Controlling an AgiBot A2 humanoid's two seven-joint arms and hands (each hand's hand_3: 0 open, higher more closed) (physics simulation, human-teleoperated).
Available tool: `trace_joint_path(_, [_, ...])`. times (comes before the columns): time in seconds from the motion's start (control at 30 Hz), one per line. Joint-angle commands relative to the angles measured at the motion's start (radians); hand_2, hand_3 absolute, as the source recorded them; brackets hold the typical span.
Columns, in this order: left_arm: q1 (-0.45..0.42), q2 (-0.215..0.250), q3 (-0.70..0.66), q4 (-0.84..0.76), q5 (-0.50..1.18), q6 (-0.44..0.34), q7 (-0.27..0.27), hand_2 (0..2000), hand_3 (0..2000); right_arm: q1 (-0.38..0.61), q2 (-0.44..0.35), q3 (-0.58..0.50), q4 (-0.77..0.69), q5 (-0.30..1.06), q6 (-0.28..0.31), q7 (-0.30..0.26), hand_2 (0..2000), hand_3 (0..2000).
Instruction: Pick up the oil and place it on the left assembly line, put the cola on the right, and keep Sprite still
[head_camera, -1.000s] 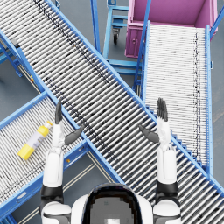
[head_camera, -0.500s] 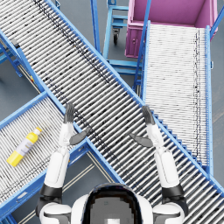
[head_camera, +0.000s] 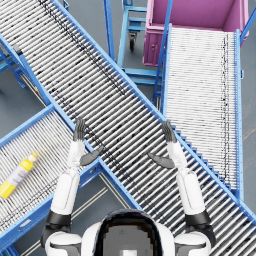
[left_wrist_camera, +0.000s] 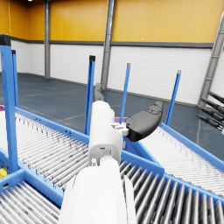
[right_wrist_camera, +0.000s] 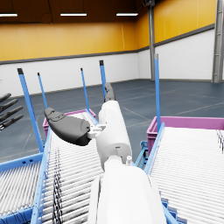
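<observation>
Head view: one oil bottle (head_camera: 17, 176) is lying on the left line (head_camera: 47, 145) at eight o'clock, well apart from the left hand (head_camera: 80, 149). That hand and the right hand (head_camera: 167, 149) are hovering wide and empty over the middle conveyor (head_camera: 115, 107). No cola or Sprite is showing, so waiting poised above the rollers seems wisest.

Left wrist view: one left hand (left_wrist_camera: 131, 124) is spreading open, gripping nothing.

Right wrist view: one right hand (right_wrist_camera: 81, 126) is doing likewise.
</observation>
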Motion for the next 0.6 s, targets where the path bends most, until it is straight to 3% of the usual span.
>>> trace_joint_path(0.03, [0.000, 0.000, 0.000, 0.000, 0.000, 0.000, 0.000, 0, 0, 0.000, 0.000, 0.000, 0.000, 0.000, 0.000, 0.000, 0, 0])
trace_joint_path(0.6, [0.000, 0.000, 0.000, 0.000, 0.000, 0.000, 0.000, 0, 0, 0.000, 0.000, 0.000, 0.000, 0.000, 0.000, 0.000, 0, 0])
